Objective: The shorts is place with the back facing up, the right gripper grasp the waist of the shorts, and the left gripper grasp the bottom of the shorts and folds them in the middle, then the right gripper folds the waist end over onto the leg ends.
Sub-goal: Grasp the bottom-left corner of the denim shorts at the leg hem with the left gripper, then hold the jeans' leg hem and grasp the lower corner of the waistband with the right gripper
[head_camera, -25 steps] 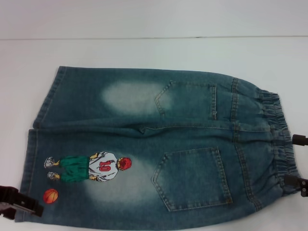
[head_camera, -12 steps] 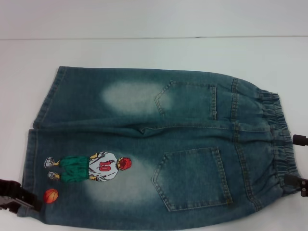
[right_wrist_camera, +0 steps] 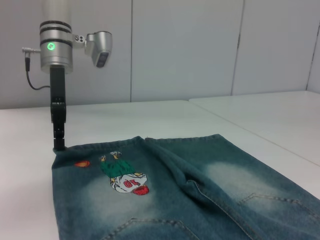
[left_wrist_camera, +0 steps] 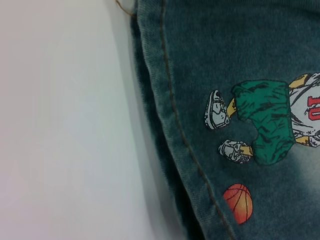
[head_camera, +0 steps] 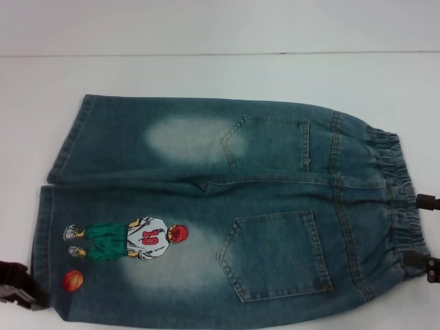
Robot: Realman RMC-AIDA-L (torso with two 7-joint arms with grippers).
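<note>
The blue denim shorts [head_camera: 227, 206] lie flat with the back pockets up, the elastic waist [head_camera: 395, 199] to the right and the leg hems [head_camera: 42, 247] to the left. The near leg carries a printed basketball player [head_camera: 127, 239] and an orange ball [head_camera: 73, 280]. My left gripper [head_camera: 20, 287] is down at the near leg's hem corner and is half closed; the right wrist view shows this left gripper [right_wrist_camera: 59, 142] standing upright, tip touching that corner. My right gripper [head_camera: 425, 234] is open, its fingers spread along the near half of the waistband edge. The left wrist view shows the hem seam [left_wrist_camera: 170, 115] close up.
The shorts cover most of a white table [head_camera: 206, 75], whose far edge runs along the top of the head view. A second white table [right_wrist_camera: 270, 115] and a grey panelled wall [right_wrist_camera: 185, 50] show in the right wrist view.
My left gripper has partly closed at the near leg's hem corner. The right gripper and the rest of the shorts have stayed put.
</note>
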